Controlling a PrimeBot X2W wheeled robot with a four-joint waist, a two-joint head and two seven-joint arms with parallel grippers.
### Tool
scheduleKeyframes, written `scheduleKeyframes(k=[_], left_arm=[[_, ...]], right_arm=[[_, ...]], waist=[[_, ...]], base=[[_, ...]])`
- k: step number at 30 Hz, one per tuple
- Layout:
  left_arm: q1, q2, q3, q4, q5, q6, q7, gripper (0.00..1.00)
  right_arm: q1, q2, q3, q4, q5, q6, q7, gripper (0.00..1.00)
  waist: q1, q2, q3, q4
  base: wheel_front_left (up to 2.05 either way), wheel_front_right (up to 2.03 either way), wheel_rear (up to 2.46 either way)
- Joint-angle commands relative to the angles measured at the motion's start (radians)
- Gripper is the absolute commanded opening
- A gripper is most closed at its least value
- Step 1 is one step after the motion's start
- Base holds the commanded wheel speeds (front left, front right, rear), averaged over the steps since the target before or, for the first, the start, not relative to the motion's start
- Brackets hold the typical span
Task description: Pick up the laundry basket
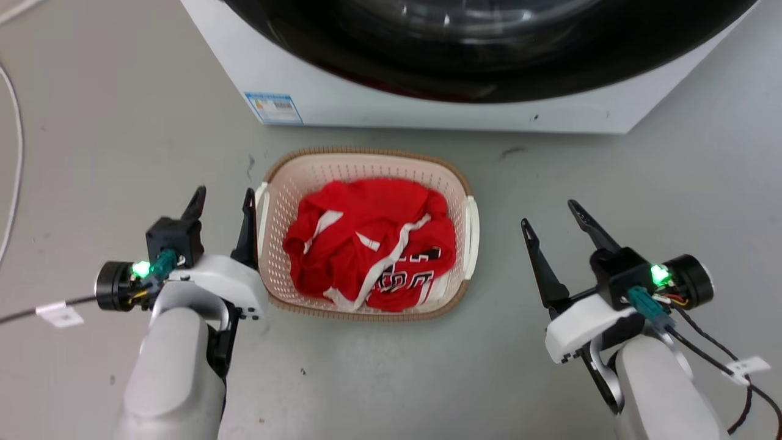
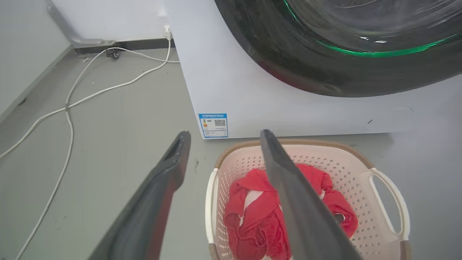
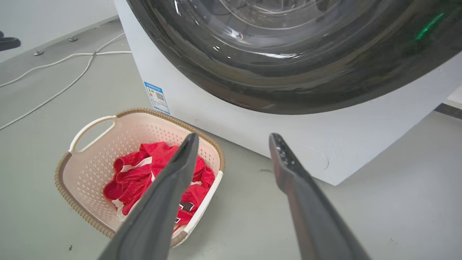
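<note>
Laundry basket point(image 2: 344, 169) partly hidden behind L hand point(image 2: 224, 134).

White washing machine point(image 1: 342, 101) on grey floor point(image 1: 122, 122), white cables point(image 2: 67, 108) alongside.

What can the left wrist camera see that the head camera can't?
Left wrist view adds the wall and a green glow on the door of the washing machine. Head view adds the open right gripper and the robot's pale forearms. Both share the washing machine, the laundry basket, its red shirt, the blue sticker and the open left gripper.
</note>
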Motion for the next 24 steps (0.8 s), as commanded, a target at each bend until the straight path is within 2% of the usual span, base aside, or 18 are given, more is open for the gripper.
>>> scheduleKeyframes(k=[1,5,13,24], left_arm=[[-0.034,0.011,-0.002,0.043,-0.001,-0.007,-0.002,1.0],[-0.111,0.026,-0.014,0.159,-0.001,-0.021,-0.003,1.0],[-0.214,0.043,-0.035,0.306,-0.005,-0.032,-0.003,1.0],[-0.331,0.065,-0.045,0.419,-0.007,-0.033,-0.003,1.0]], right_arm=[[-0.036,-0.002,0.004,0.042,-0.017,-0.001,-0.002,1.0],[-0.094,-0.002,0.015,0.142,-0.036,-0.001,-0.003,1.0],[-0.191,-0.002,0.044,0.293,-0.055,-0.001,-0.002,1.0],[-0.343,-0.002,0.085,0.441,-0.034,-0.001,-0.002,1.0]], waist=[[-0.0001,0.0,0.068,0.001],[-0.0001,0.0,0.114,0.0],[-0.0001,0.0,0.194,0.001],[-0.0001,0.0,0.318,0.012]], base=[[0.0,0.0,0.0],[0.0,0.0,0.0],[0.0,0.0,0.0],[0.0,0.0,0.0]])
